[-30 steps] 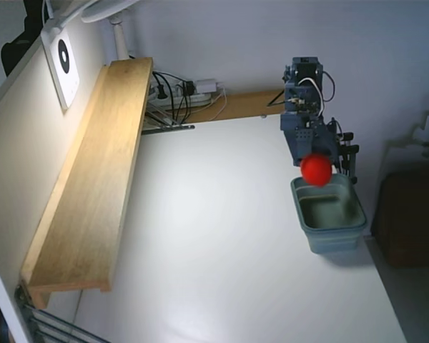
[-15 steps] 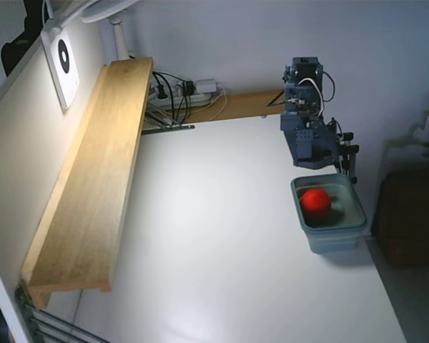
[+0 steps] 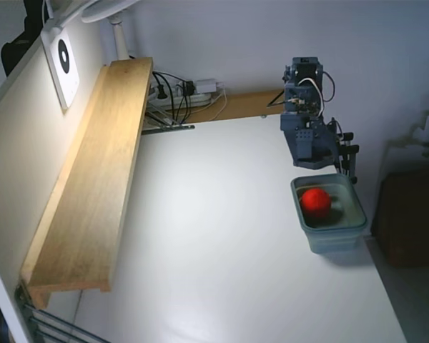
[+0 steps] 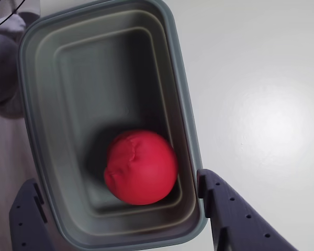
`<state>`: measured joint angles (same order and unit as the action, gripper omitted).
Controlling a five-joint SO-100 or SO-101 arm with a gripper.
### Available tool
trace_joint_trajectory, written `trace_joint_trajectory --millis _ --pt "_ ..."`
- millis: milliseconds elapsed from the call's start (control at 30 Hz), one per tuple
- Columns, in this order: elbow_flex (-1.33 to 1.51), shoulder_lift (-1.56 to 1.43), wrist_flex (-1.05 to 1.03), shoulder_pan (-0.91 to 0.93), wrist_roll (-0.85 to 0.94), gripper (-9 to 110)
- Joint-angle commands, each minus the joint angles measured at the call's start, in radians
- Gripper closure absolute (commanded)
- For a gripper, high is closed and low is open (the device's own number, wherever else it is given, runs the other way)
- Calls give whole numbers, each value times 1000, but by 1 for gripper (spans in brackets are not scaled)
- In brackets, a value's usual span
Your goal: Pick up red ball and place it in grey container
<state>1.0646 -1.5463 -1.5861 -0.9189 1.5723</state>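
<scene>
The red ball [image 4: 141,167] lay on the floor of the grey container [image 4: 184,112], close to one end wall. The jaws [image 4: 120,209] hung wide and empty just above. Little could go wrong, I judged, unless a withdrawing finger [image 4: 235,214] clipped the rim and tipped the container on the desk [image 3: 214,236].

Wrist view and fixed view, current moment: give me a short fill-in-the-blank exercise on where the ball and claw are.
1. The red ball lies inside the grey ____.
2. In the wrist view, the claw is ____, with one finger on each side of the bin's rim.
3. The claw holds ____.
4. In the fixed view, the bin stands near the ____ edge of the white table.

Missing words: container; open; nothing; right
</scene>
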Motion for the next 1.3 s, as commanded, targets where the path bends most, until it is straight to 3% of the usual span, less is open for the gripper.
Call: trace_joint_trajectory --millis 0,600,1267 --pt "-38 -22 -3 -19 -2 63" --pt "-31 -35 -7 19 -2 65" --pt "34 -148 -41 339 -2 73"
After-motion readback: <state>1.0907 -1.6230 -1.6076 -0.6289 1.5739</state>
